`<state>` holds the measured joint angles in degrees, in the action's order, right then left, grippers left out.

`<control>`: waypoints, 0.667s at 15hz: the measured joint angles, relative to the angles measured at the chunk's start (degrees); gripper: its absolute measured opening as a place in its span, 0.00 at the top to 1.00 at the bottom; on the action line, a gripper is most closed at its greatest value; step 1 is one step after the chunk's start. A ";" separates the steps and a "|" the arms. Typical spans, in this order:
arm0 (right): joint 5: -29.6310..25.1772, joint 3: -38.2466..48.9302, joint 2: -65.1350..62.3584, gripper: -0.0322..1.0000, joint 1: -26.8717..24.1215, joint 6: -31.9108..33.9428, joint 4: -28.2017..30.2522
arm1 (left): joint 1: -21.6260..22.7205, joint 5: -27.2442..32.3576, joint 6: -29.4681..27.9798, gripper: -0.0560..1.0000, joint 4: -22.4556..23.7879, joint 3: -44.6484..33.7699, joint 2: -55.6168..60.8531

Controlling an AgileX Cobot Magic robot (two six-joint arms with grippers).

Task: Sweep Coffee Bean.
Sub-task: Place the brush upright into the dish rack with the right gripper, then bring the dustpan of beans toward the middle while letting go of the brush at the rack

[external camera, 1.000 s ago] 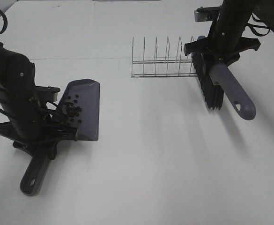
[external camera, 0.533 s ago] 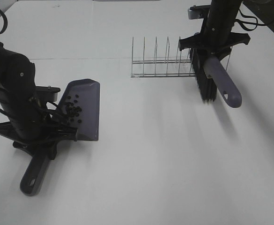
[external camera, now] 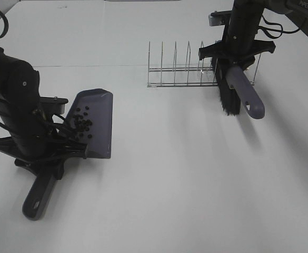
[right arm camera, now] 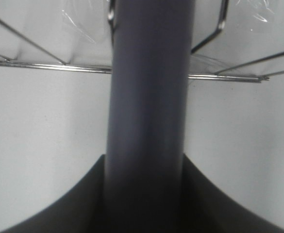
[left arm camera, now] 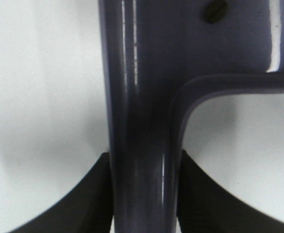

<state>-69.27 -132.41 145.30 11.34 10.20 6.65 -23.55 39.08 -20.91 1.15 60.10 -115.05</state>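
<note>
The right tool (external camera: 237, 52) is clamped on the grey handle of the brush (external camera: 241, 89), jaws narrow on either side of it in the wrist view, bristles hanging just at the right end of the wire rack (external camera: 180, 71). The likeliest trouble is here. If the brush is lowered off-line, its bristles or handle could snag a wire prong and drag or tip the light rack. It could also slip in the grip.

The left tool (external camera: 44, 155) grips the dustpan (external camera: 100, 126) by its handle, equally narrow. The coffee beans (external camera: 81, 122), roughly 20, lie in a loose cluster inside the pan, none visible on the white surface (external camera: 169, 179). Any tilt or jolt of that arm could roll them out again.

Compared with 1 second ago, the brush has travelled back toward the rack and now hangs more upright, closer to the wires. The dustpan, left arm and beans have not shifted.
</note>
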 joint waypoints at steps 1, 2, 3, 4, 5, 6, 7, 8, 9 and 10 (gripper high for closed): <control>0.11 -0.17 0.00 0.67 0.00 1.09 0.29 | 0.00 0.00 0.00 0.62 0.00 0.00 0.00; 0.40 -0.29 0.00 0.67 0.00 2.12 0.63 | 0.00 0.00 0.11 0.62 0.00 0.00 0.00; 0.86 -0.29 0.00 0.66 0.00 2.64 0.74 | 0.00 0.00 0.17 0.62 0.00 0.00 0.00; 1.66 -0.29 0.00 0.58 0.00 2.92 0.74 | 0.00 0.00 0.17 0.62 0.00 0.00 0.00; 2.01 -0.46 0.00 0.48 0.00 2.98 0.74 | 0.00 0.00 0.17 0.62 0.00 0.00 0.00; 2.41 -0.46 0.00 0.41 0.00 2.98 0.74 | 0.00 0.00 0.17 0.62 0.00 0.00 0.00; 2.64 -0.46 0.00 0.37 0.00 2.98 0.74 | 0.00 0.00 0.17 0.62 0.00 0.00 0.00; 2.64 -0.46 0.00 0.36 0.00 2.98 0.74 | 0.00 0.00 0.17 0.62 0.00 0.00 0.00; 2.69 -0.46 -0.11 0.35 0.00 2.98 0.80 | 0.00 0.00 0.17 0.62 0.00 0.00 0.00; 2.69 -0.46 -0.63 0.35 0.00 2.98 0.86 | 0.00 0.00 0.17 0.62 0.00 0.00 0.00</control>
<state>-66.58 -132.87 144.67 11.34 13.18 7.51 -23.55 39.08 -20.74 1.15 60.10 -115.05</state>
